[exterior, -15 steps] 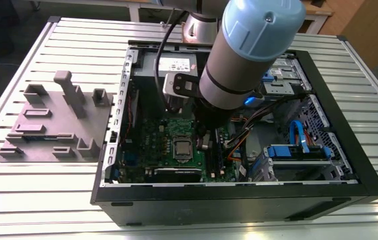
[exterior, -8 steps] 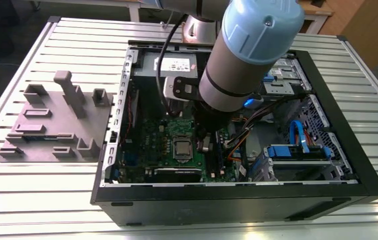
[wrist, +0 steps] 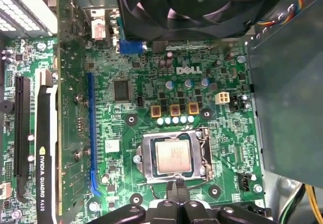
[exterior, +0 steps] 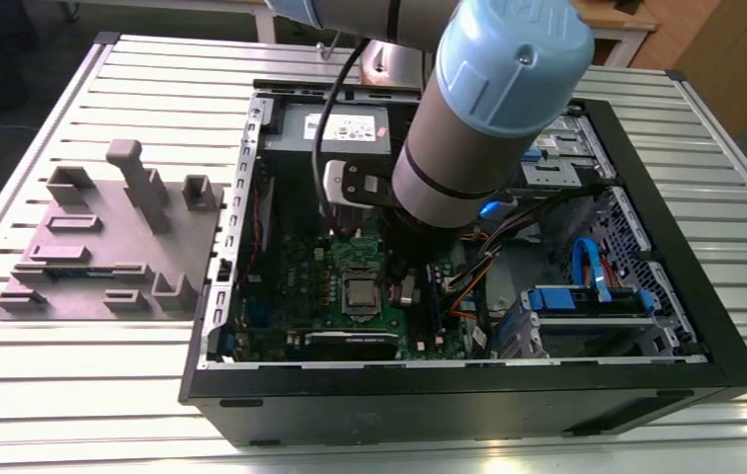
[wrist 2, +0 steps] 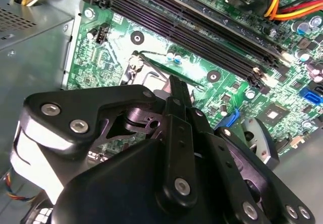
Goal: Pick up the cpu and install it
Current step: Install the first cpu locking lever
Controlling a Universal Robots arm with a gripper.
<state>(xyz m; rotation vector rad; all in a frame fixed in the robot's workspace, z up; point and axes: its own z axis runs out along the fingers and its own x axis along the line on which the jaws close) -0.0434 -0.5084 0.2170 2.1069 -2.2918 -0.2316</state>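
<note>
The arm (exterior: 459, 158) was a thick grey tube topped by a pale blue, rounded joint cap (exterior: 512, 59) marked with one small dark spot. A black band ringed it lower down, and a black cable (exterior: 337, 99) ran alongside it to a white-and-black block (exterior: 347, 183) at the wrist. In the second wrist view the tool (wrist 2: 175, 81) was matte black, built of flat, rounded link plates pinned with silver socket-head bolts (wrist 2: 79, 126) and narrowing to slim black fingers (wrist 2: 177, 98).

Slatted metal table (exterior: 70, 395) carries open computer case (exterior: 479, 405), grey fixture block (exterior: 97, 252) just beside.
</note>
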